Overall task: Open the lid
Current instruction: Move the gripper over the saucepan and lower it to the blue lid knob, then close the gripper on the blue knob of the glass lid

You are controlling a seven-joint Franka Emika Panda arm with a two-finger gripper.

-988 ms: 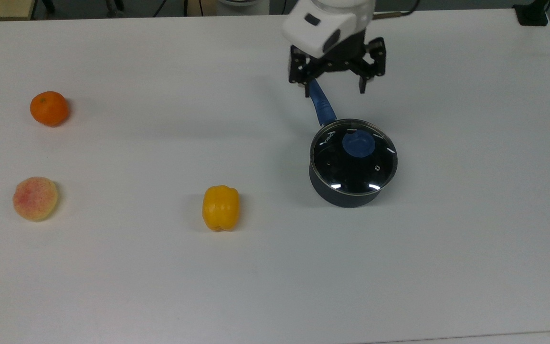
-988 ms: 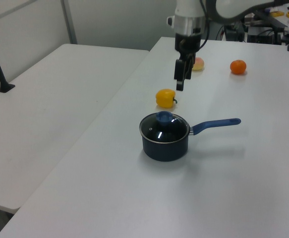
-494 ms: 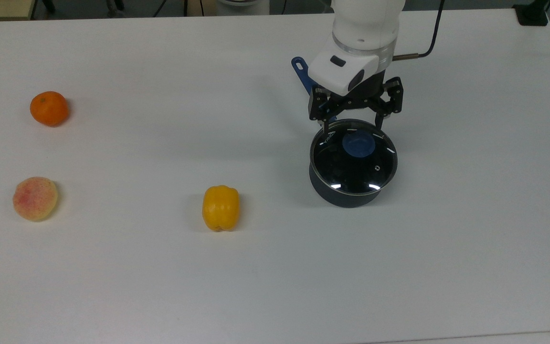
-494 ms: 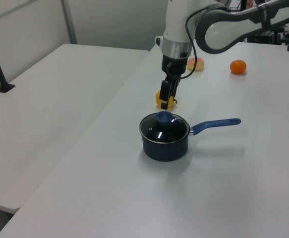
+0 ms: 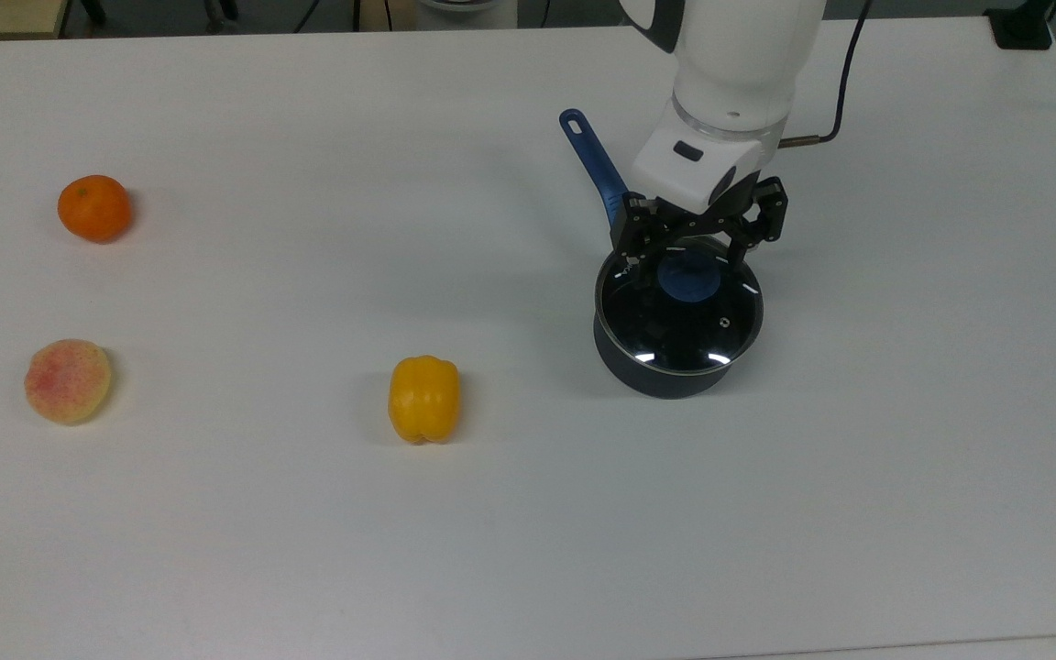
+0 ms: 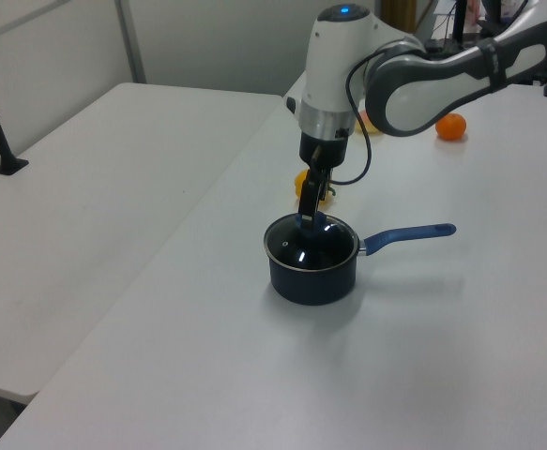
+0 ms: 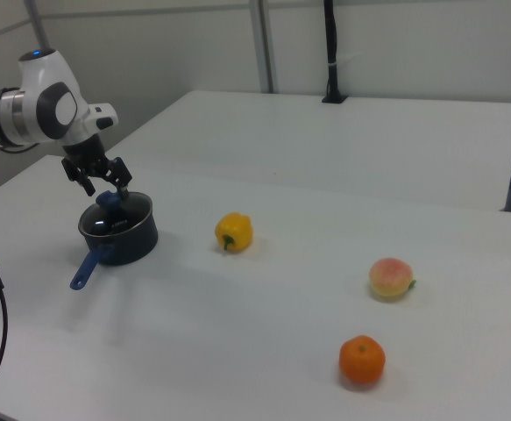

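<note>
The round glass lid (image 5: 684,332) with its blue knob (image 5: 691,282) sits closed on the dark saucepan (image 5: 661,378), whose blue handle (image 5: 594,158) points toward the top view's upper left. My gripper (image 5: 689,261) is open and hangs low over the lid, one finger on each side of the knob without closing on it. In the left view the gripper (image 6: 309,212) stands right above the lid (image 6: 327,249). The right view shows the gripper (image 7: 106,188) spread just over the knob (image 7: 108,201) and the lid (image 7: 120,219).
A yellow bell pepper (image 5: 423,399) lies to the top view's left of the pan. An orange (image 5: 94,208) and a peach (image 5: 68,380) sit far to the top view's left. A cable (image 5: 844,82) trails from the arm over the white table (image 5: 904,412).
The open gripper has travelled from over the pan's handle down to the lid and now straddles the knob. The lid and pan have not moved.
</note>
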